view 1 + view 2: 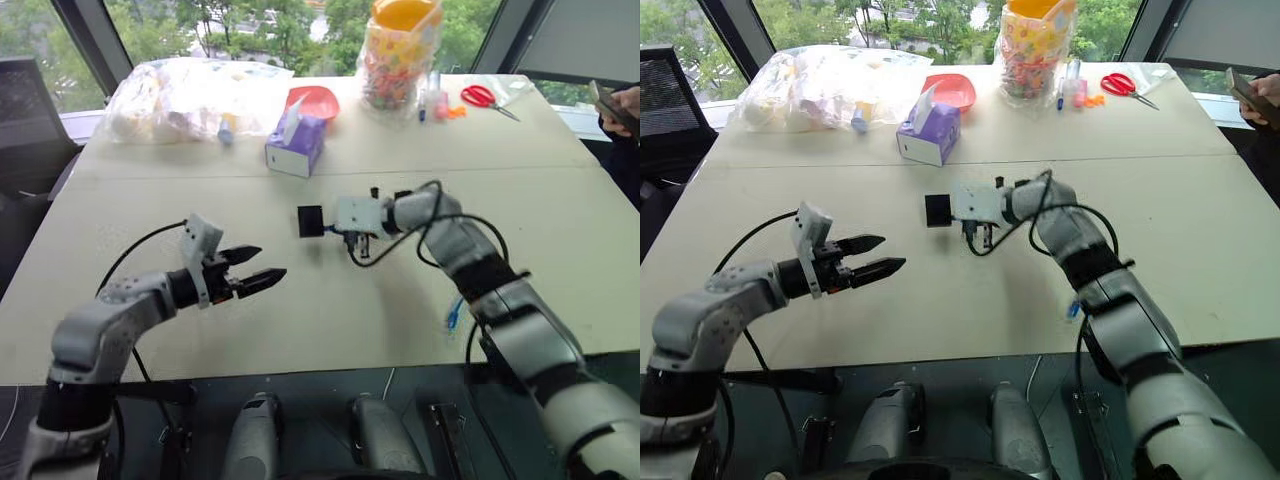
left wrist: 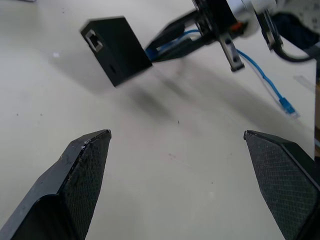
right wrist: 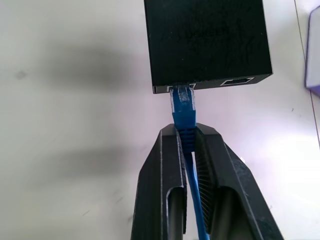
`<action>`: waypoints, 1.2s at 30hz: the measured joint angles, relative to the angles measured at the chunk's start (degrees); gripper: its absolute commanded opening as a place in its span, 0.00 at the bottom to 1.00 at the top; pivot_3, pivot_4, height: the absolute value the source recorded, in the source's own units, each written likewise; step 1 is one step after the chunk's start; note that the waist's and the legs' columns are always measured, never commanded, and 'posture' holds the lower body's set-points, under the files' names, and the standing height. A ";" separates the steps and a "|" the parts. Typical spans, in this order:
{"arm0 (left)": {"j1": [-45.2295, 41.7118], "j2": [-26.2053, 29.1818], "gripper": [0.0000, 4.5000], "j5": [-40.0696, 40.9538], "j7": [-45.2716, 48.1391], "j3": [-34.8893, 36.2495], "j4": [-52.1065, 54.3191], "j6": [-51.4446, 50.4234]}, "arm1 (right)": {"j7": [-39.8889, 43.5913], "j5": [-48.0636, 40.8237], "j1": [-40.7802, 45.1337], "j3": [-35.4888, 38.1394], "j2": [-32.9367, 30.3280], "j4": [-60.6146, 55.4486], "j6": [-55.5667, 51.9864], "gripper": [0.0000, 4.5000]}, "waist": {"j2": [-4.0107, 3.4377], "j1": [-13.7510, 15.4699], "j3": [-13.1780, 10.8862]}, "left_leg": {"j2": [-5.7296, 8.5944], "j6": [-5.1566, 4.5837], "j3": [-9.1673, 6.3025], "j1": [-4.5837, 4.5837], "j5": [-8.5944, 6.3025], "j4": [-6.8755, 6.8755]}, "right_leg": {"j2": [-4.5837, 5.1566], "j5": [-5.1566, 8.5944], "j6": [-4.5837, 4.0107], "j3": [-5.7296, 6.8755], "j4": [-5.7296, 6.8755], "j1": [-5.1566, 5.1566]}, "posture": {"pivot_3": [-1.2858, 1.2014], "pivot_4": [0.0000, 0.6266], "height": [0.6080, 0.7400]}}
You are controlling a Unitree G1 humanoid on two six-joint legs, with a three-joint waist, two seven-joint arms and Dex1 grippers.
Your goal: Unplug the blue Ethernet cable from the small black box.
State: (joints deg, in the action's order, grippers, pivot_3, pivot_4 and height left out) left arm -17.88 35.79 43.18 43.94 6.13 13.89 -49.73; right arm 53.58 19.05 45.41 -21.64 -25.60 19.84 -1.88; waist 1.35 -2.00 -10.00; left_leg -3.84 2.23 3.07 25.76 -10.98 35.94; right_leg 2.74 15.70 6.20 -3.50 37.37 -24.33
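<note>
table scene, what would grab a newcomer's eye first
The right pincer, near the middle of the table, is clamped on the blue Ethernet cable, plugged into the small black box. To its left the left pincer hovers open, and a purple tissue box sits beyond.

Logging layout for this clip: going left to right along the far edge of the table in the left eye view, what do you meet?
Clear plastic bag → purple tissue box → red bowl → yellow-lidded jar → red scissors → a person's hand with a phone.
</note>
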 measured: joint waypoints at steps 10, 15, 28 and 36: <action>-12.29 1.34 1.00 -1.48 8.26 -3.74 -11.54 -0.48 | -3.33 -1.02 -12.81 2.65 -3.13 -31.63 -1.44 0.02 | -0.01 -0.36 -0.02 | -0.02 0.02 -0.11 -0.23 0.03 0.11 | -0.09 0.10 -0.10 0.02 0.11 0.14 | 0.52 0.24 0.96; -14.97 0.84 1.00 -2.17 10.81 -5.02 -13.77 0.16 | -3.06 -1.33 -12.96 2.60 -4.16 -33.38 -1.65 0.02 | 0.02 -0.02 -0.02 | 0.01 0.02 -0.10 -0.21 0.04 0.19 | -0.05 0.14 -0.17 0.01 0.08 0.22 | 0.52 0.24 0.96; -17.37 -1.11 0.20 -0.85 14.20 -4.75 -15.84 -0.02 | -2.29 -1.36 -13.30 2.15 -5.62 -33.54 -1.38 0.00 | 0.02 0.04 -0.02 | 0.00 0.02 -0.11 -0.21 0.04 0.18 | -0.07 0.08 -0.07 0.01 0.09 0.22 | 0.52 0.24 0.96; -17.11 0.27 0.11 0.12 16.28 -4.97 -14.74 -1.99 | -0.86 -2.99 -13.21 1.84 -5.54 -33.51 -2.05 0.00 | 0.02 0.03 -0.02 | 0.00 0.01 -0.12 -0.23 0.04 0.18 | -0.07 0.08 -0.06 0.01 0.09 0.24 | 0.52 0.24 0.96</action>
State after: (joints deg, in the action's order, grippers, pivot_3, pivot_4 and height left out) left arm -34.99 36.06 43.30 60.22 1.16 -0.86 -51.72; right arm 52.72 16.07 32.20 -19.80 -31.14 -13.67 -3.93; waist 1.37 -1.97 -10.02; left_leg -3.85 2.25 2.95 25.54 -10.94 36.12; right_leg 2.67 15.77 6.14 -3.49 37.46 -24.09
